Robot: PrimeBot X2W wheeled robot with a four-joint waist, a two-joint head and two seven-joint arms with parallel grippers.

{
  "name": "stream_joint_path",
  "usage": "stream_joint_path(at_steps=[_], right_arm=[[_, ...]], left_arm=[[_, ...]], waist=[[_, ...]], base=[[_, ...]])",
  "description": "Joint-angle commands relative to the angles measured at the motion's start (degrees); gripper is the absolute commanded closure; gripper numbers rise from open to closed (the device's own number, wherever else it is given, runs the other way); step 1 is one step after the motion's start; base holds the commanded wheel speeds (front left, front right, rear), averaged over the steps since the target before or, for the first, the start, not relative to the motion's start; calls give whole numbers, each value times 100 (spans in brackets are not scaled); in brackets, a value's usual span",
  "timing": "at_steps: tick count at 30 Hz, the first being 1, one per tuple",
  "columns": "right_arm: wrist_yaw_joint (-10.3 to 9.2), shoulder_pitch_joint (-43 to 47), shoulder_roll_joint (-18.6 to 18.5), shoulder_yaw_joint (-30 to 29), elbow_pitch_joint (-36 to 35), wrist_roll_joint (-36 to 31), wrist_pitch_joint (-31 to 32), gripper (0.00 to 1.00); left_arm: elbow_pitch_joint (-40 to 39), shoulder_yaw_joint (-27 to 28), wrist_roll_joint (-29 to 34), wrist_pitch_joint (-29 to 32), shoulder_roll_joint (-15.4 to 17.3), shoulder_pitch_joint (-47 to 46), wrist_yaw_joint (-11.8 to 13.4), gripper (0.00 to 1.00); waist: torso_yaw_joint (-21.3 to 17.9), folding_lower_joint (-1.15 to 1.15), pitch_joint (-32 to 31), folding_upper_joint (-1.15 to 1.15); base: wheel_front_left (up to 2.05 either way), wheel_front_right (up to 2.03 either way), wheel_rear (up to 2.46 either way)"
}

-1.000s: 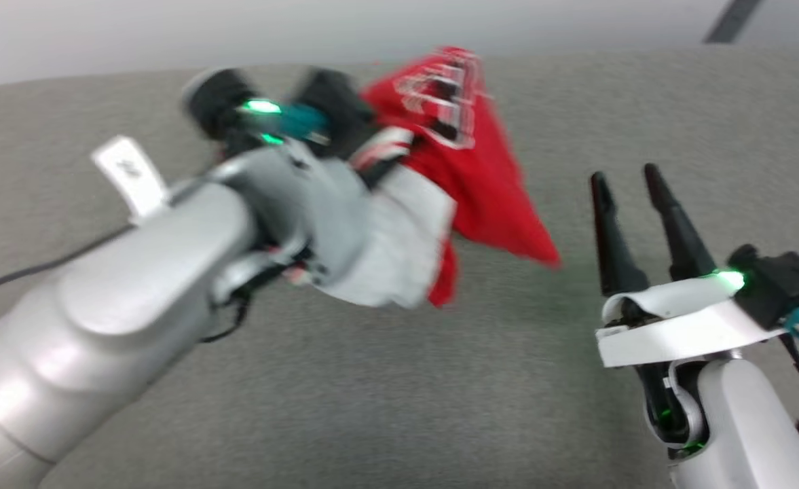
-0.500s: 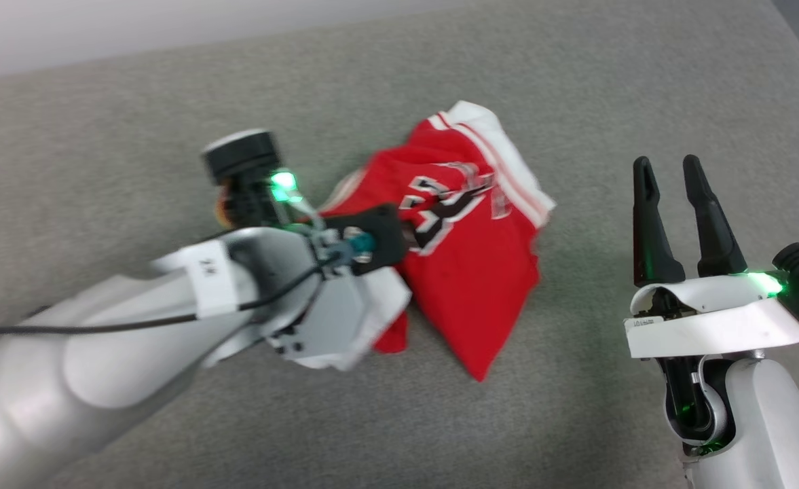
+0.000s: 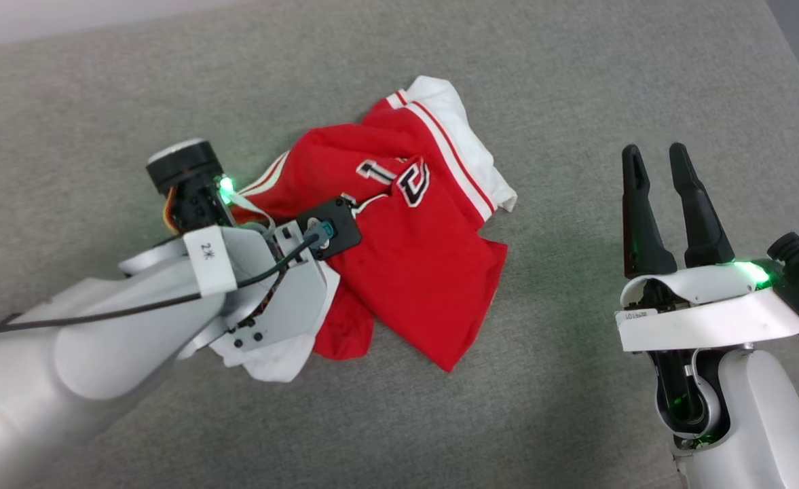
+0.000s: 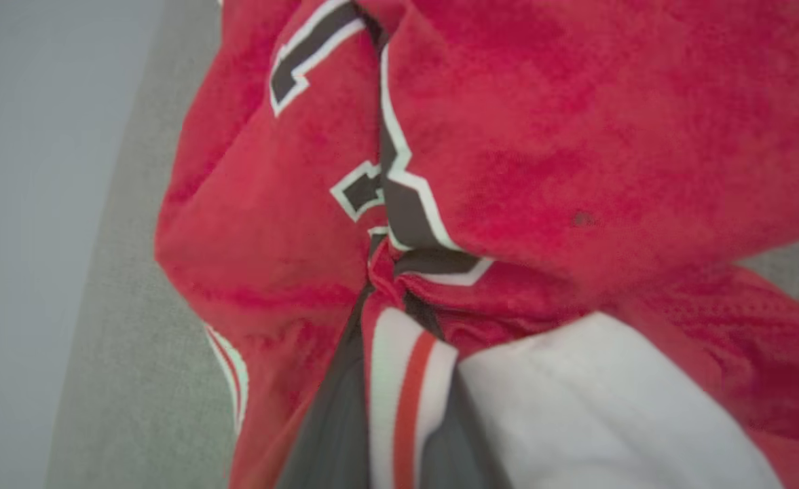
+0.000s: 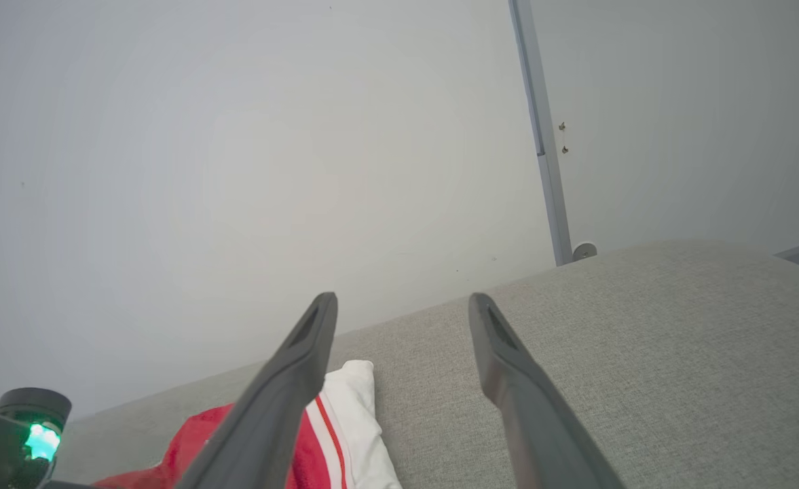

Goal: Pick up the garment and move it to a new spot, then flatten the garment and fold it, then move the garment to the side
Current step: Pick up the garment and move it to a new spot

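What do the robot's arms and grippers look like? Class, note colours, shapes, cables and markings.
The left arm is a smooth silver-grey tube with a thin black cable, a white label and a black cylindrical unit beside a green light. The right arm has a glossy white shell and green lights. The right gripper has two long, tapering black fingers.

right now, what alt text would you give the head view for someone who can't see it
A crumpled red garment with white sleeves and black lettering lies mid-frame on a grey fabric surface. The pale left arm reaches in from the lower left and covers its lower-left part; the right gripper stands open at the right, apart from it.
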Motion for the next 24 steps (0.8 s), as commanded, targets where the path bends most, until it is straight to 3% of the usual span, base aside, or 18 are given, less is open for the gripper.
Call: stream_joint_path(at_steps=[1, 9, 15, 16, 19, 21, 22, 24], right_arm=[[-8, -52, 12, 31, -24, 73, -2, 0], [-8, -128, 13, 36, -57, 108, -2, 0], [-8, -144, 13, -22, -45, 25, -2, 0], [-8, -161, 13, -28, -38, -10, -2, 0], [-8, -170, 11, -26, 12, -152, -2, 0], [-8, -155, 11, -26, 59, -262, -2, 0], [-8, -141, 11, -23, 86, -336, -2, 0], [-8, -91, 10, -33, 143, -473, -2, 0]], left_arm=[[86, -8, -108, 148, -25, 139, 15, 100], [330, -79, -532, 607, 46, 265, 15, 100], [529, -93, -701, 393, 0, 205, 20, 100], [567, -89, -769, 305, -22, 153, 20, 95], [662, -56, -939, -54, -112, -36, 22, 61], [691, -33, -1145, -354, -190, -144, 21, 18], [700, -21, -1199, -507, -219, -188, 20, 2], [688, -6, -1319, -760, -288, -203, 16, 0]], waist=[[-141, 0, 146, 0], [-268, 0, 387, 0], [-148, 0, 413, 0], [-99, 0, 402, 0], [76, 0, 294, 0], [219, 0, 186, 0], [294, 0, 123, 0], [456, 0, -22, 0]], base=[[0, 0, 0], [0, 0, 0], [0, 0, 0], [0, 0, 0], [0, 0, 0], [0, 0, 0], [0, 0, 0], [0, 0, 0]])
